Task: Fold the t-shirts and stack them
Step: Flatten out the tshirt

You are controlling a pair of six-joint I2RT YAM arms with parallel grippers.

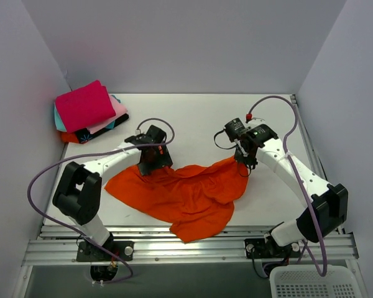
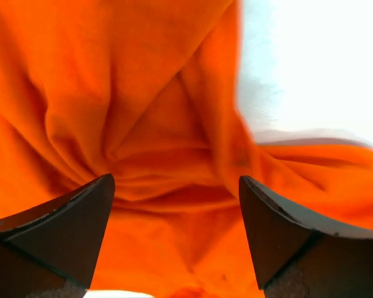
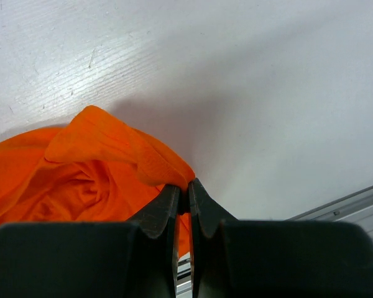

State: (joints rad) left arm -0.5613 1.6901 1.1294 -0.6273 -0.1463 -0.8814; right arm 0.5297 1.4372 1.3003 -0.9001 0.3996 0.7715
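Note:
A large plain orange t-shirt lies crumpled on the white table between the arms. My left gripper sits at its upper left part, jaws open wide with rumpled orange cloth between and under the fingers. My right gripper is at the shirt's upper right corner, shut on a ribbed edge of the orange cloth, which is pinched between the fingertips. A stack of small folded t-shirts, magenta on top over pink, teal, orange and printed black, sits at the back left.
Grey walls close in the table at the back and sides. A metal rail runs along the near edge. A white mesh basket stands below the table at the front right.

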